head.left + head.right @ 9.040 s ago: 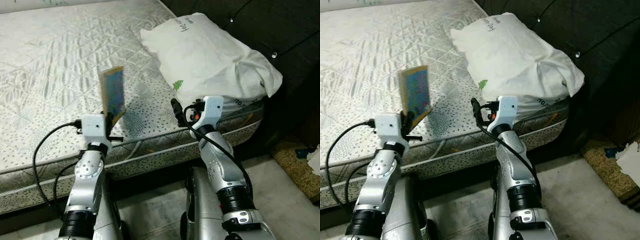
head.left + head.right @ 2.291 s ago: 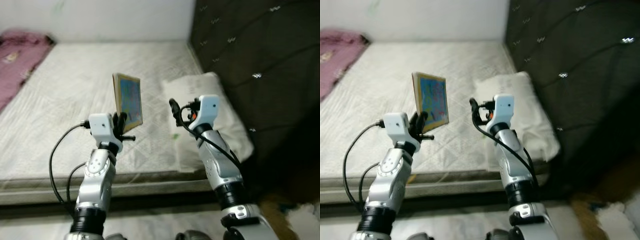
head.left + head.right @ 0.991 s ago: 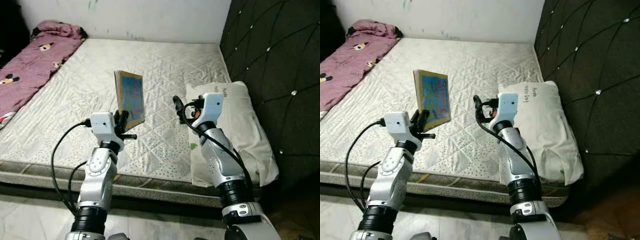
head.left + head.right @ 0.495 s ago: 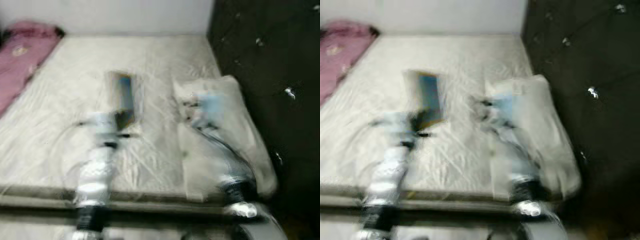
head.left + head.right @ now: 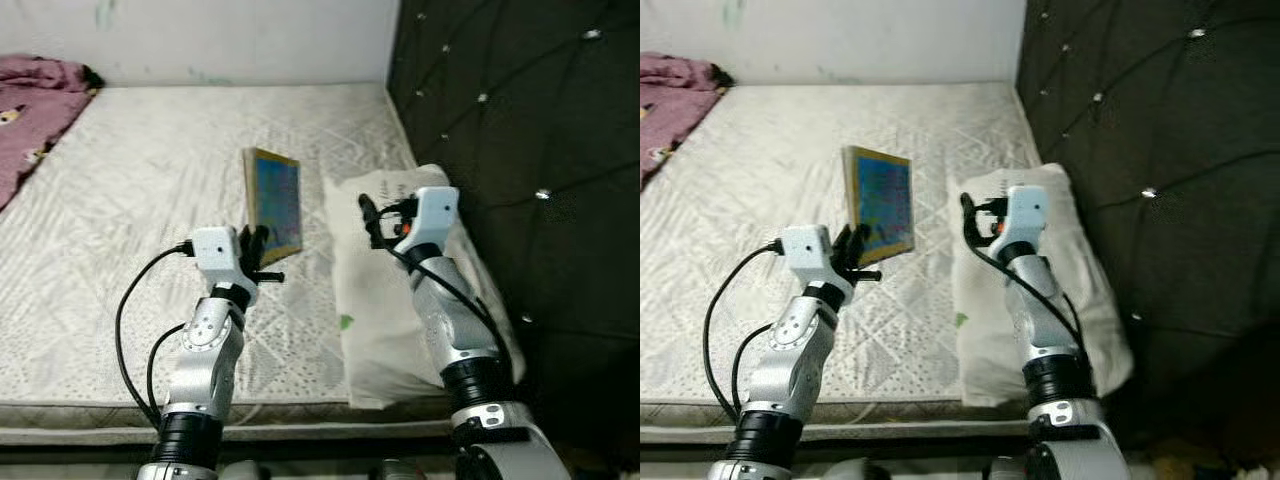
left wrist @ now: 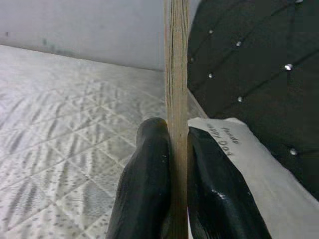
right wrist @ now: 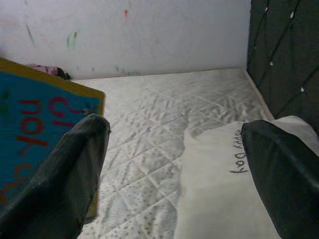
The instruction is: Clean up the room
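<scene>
Book held upright above the bed

The left gripper (image 5: 256,250) pinches the book's (image 5: 276,200) near side edge low down, holding it over the mattress (image 5: 130,180) beside the pillow (image 5: 385,290); the right gripper (image 7: 174,169) hangs spread and empty. Gripped so low, the tall book could tip or slip loose.

A bare quilted mattress (image 5: 150,180) is lying below a white wall (image 5: 200,40). A dark tufted headboard (image 5: 520,120) is standing at three o'clock, touching the mattress edge.
</scene>
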Available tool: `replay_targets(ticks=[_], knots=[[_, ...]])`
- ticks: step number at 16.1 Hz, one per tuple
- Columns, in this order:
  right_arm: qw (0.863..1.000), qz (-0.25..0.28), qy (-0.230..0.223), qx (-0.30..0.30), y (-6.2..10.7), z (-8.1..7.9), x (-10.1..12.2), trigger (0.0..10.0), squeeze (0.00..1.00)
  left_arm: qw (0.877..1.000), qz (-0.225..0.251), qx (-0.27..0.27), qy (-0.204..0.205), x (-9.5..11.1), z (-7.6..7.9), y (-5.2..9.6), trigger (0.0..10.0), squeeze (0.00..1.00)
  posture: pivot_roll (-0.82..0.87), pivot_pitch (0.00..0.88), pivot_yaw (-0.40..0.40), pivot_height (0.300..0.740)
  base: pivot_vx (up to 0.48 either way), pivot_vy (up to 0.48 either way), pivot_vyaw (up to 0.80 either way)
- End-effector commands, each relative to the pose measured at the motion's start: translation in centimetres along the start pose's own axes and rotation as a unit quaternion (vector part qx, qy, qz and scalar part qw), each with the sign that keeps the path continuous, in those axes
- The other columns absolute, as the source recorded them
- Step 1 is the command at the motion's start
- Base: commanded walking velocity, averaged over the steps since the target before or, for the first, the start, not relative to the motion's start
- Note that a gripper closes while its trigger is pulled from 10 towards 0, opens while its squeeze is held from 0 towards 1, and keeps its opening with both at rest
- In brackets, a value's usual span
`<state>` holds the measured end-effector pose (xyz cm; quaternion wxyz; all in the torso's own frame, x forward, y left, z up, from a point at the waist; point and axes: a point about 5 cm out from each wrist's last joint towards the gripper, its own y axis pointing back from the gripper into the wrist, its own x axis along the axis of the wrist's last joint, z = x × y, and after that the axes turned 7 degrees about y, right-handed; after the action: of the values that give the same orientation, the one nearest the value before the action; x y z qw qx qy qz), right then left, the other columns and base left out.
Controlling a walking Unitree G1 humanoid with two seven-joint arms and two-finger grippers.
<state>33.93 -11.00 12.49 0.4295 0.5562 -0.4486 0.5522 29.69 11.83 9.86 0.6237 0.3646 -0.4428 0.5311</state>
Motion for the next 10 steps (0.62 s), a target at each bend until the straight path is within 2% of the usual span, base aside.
replay_targets(ticks=[1,5,8,10], knots=[[1.000,0.007,0.003,0.005,-0.2,-0.3,0.5,10.0,0.00,1.000,0.017,0.011,-0.003,0.9,-0.4,-0.2,10.0,0.00,-0.08,0.000,0.017,0.740,0.000,0.000,0.00],[1.000,0.003,0.004,0.010,0.3,-0.3,0.3,10.0,0.00,0.998,0.017,0.050,0.021,0.9,-0.9,-0.1,10.0,0.00,-0.09,0.000,0.010,0.735,0.000,0.000,0.00],[1.000,-0.005,0.003,0.015,0.9,-0.5,-0.3,10.0,0.00,0.996,0.020,0.063,0.052,0.9,-1.1,0.1,10.0,0.00,-0.09,0.008,0.005,0.696,0.000,0.000,0.00],[1.000,-0.005,0.003,0.016,0.9,-0.5,-0.2,10.0,0.00,0.996,0.020,0.064,0.057,1.0,-1.0,0.1,10.0,0.00,-0.09,0.012,0.003,0.666,0.000,0.000,0.00]])
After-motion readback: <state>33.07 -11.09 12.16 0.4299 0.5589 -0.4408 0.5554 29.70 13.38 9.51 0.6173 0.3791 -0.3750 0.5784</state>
